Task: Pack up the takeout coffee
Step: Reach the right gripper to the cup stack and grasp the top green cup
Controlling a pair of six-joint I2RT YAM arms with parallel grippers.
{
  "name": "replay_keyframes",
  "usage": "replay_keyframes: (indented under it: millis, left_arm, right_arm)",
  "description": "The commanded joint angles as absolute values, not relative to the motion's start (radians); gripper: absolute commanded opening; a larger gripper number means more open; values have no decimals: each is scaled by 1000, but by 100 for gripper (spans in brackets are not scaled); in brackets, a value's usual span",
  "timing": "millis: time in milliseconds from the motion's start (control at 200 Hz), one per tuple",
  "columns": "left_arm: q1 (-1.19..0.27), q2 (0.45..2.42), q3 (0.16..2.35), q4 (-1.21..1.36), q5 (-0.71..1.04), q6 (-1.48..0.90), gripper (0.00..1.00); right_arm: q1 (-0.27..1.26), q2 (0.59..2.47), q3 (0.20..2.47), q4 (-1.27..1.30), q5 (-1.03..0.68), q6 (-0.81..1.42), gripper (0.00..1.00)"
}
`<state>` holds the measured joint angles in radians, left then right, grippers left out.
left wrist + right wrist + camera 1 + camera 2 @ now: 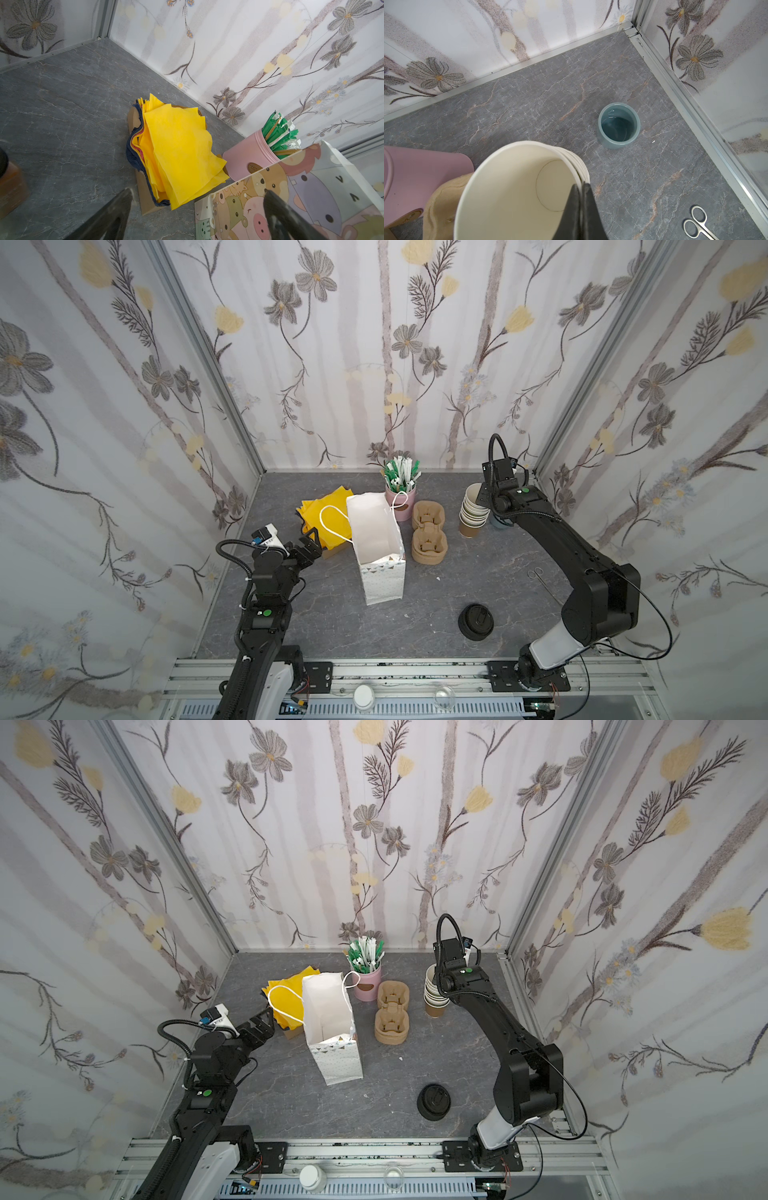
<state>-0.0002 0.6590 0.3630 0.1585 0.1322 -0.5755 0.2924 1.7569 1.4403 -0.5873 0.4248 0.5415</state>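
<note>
The takeout coffee with its black lid is at the left edge of my left wrist view. A stack of lidless brown paper cups [473,512] [435,992] stands at the back right. My right gripper [581,184] is shut on the rim of the top cup [517,187], one finger inside it and one outside. In both top views that wrist [498,489] hangs over the stack and hides the fingertips. A white paper bag [376,531] [291,197] stands open in the middle. My left gripper [309,537] [198,192] is open and empty, just left of the bag.
A pile of black lids [476,621] lies at the front right. A pulp cup carrier sits right of the bag, a pink pot of sachets [400,499] behind it, yellow napkins [178,149] to its left. A blue bowl [618,125] and scissors [697,223] lie near the right wall.
</note>
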Motion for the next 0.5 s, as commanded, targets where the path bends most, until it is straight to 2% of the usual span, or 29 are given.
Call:
replay_keyframes:
  millis: [0,495]
  left_arm:
    - [1,655,377,174,130,-565,100]
    - [2,644,401,146,146,-561,100]
  right_arm:
    - [292,1736,1455,-574,434,565,4]
    - [261,1604,1466,-533,360,611,2]
